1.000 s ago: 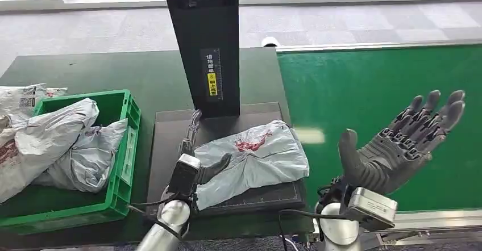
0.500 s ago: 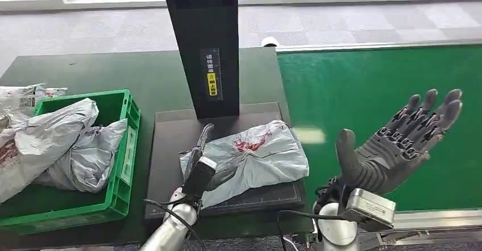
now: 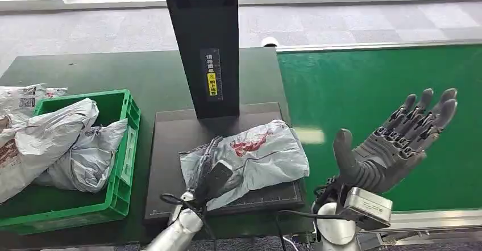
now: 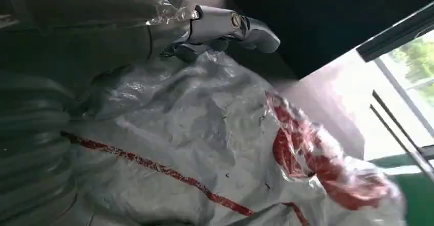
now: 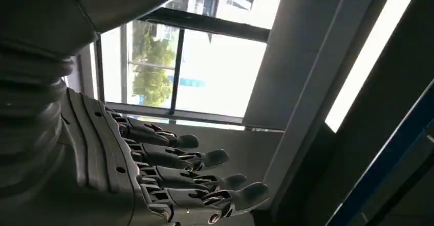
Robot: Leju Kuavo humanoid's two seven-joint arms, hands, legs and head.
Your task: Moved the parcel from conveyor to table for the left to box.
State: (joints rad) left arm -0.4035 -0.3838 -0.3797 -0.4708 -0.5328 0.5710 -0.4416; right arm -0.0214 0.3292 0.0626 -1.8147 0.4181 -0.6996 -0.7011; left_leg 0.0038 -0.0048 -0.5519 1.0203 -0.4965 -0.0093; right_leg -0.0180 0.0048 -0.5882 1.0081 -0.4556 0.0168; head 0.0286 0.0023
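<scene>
The grey parcel [image 3: 253, 159] is a soft plastic bag with red marks on it. It lies on the black scale plate [image 3: 170, 137] on the dark green table [image 3: 113, 72], right in front of the tall black scanner post [image 3: 206, 41]. One edge of the bag hangs a little past the plate, toward the green conveyor belt [image 3: 369, 80]. The left hand [image 3: 209, 168] rests on the near left part of the parcel. Its fingers lie on top of the bag and press into the crinkly plastic. In the left wrist view the fingers reach out over the parcel [image 4: 215, 149], but I cannot tell if the hand has really grabbed the bag or is just lying on it. The right hand [image 3: 392, 143] is up in the air above the conveyor belt. Its palm is open and its fingers [image 5: 204, 177] are spread apart, and it holds nothing. A green crate [image 3: 122, 166] stands on the left side of the table, just beside the scale plate. It is stuffed with other grey mail bags [image 3: 62, 143], and some of them spill over its left side.
</scene>
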